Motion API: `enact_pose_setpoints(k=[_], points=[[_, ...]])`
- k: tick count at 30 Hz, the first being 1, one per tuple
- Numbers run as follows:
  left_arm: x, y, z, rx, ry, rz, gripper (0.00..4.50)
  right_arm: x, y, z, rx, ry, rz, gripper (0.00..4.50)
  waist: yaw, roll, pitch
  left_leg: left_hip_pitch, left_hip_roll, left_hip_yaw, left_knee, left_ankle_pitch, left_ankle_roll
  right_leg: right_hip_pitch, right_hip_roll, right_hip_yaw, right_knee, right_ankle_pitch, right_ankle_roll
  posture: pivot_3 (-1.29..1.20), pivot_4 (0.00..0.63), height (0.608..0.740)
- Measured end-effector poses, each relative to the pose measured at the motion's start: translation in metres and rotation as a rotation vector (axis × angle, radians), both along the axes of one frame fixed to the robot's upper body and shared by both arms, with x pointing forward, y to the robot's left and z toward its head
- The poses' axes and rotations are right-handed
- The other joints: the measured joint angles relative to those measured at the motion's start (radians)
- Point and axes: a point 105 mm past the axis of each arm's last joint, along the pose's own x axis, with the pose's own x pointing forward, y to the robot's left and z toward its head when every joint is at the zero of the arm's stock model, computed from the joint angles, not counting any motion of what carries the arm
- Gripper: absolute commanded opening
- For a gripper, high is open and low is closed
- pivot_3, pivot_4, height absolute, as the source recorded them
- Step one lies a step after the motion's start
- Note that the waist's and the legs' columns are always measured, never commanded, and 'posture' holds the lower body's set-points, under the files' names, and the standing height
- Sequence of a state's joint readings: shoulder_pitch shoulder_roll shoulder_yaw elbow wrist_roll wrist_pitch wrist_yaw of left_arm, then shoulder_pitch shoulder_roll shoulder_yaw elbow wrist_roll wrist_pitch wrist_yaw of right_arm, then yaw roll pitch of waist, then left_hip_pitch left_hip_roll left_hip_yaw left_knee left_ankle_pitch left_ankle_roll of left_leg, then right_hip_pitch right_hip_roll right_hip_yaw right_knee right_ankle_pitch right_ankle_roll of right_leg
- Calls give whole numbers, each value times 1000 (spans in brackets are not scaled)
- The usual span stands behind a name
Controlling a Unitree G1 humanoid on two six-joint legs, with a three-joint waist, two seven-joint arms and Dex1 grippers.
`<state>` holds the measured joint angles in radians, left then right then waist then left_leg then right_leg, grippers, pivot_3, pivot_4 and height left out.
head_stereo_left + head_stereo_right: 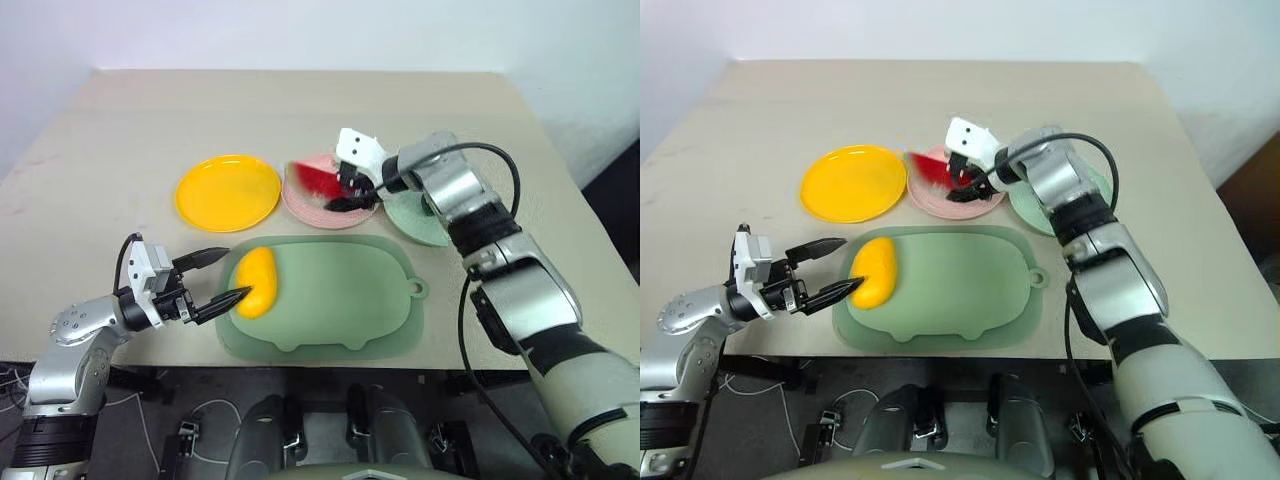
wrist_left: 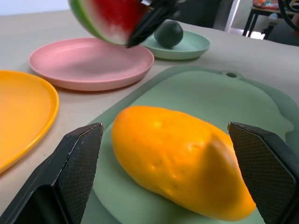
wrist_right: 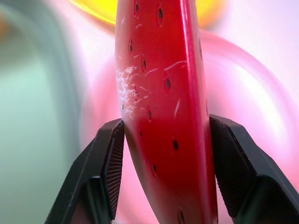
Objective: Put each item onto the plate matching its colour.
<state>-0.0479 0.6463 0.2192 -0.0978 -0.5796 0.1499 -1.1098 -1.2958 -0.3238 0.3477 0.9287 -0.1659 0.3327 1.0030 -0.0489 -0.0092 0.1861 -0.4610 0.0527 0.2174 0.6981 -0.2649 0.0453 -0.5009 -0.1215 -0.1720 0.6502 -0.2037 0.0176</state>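
Observation:
The yellow mango (image 1: 256, 281) lies on the left part of the green pig-shaped mat (image 1: 340, 300). My left gripper (image 1: 238, 273) stands open at the mango's left end, one finger on each side of it and not touching. A little above the pink plate (image 1: 320, 208) hangs the red watermelon wedge (image 1: 315, 180), and my right gripper (image 3: 163, 130) is shut on its flat faces. The dark green avocado (image 2: 168, 33) rests on the light green plate (image 2: 196, 46), which my right arm partly hides in the head views. The yellow plate (image 1: 228, 192) has nothing on it.
The three plates stand in a row behind the mat, yellow at the left, pink in the middle, light green at the right. The mat lies near the table's front edge (image 1: 330, 362). Bare tabletop (image 1: 280, 110) stretches behind the plates.

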Motion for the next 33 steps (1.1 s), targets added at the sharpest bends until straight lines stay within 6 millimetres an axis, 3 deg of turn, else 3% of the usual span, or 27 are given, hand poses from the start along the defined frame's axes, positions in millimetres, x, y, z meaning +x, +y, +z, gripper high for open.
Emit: enact_pose_setpoints(k=[9, 10, 14, 18, 27, 33], points=[[-2, 1, -3, 0, 11, 5, 4500, 7, 0, -25, -53, 74, -88, 2361, -22, 0, 0, 0, 1, 0, 0, 0, 0, 0, 2, 0, 2, 0, 1, 0, 150, 696], [-2, 1, -4, 0, 14, 6, 4500, 7, 1, -27, -55, 76, -88, 3086, -23, 0, 0, 0, 1, 0, 0, 0, 0, 0, 2, 0, 3, 0, 1, 0, 150, 696], [-4, 2, -7, 1, 25, 9, 4500, 7, 4, -29, -60, 72, -81, 4414, -23, 1, 0, 0, 1, 0, 0, 0, 0, 0, 2, 1, 3, 0, 1, 0, 150, 696], [-4, 3, -7, 1, 27, 16, 4500, 8, 6, -25, -38, 61, -76, 4461, -21, 1, 0, 0, 1, 0, 0, 0, 0, 0, 2, 1, 3, 0, 1, 0, 150, 696], [-2, 4, -3, 3, 9, 14, 4500, 4, -2, 11, 26, 27, -6, 4461, -21, 1, 0, 0, 1, 0, 0, 0, 0, -1, 2, 1, 4, 0, 1, 0, 150, 696], [0, 4, 3, 8, -11, 11, 4500, -12, -11, 31, 167, -3, 35, 4461, -18, 0, 0, 0, 1, 0, 1, 0, 0, 0, 1, 1, 4, 0, 1, 0, 150, 696]])
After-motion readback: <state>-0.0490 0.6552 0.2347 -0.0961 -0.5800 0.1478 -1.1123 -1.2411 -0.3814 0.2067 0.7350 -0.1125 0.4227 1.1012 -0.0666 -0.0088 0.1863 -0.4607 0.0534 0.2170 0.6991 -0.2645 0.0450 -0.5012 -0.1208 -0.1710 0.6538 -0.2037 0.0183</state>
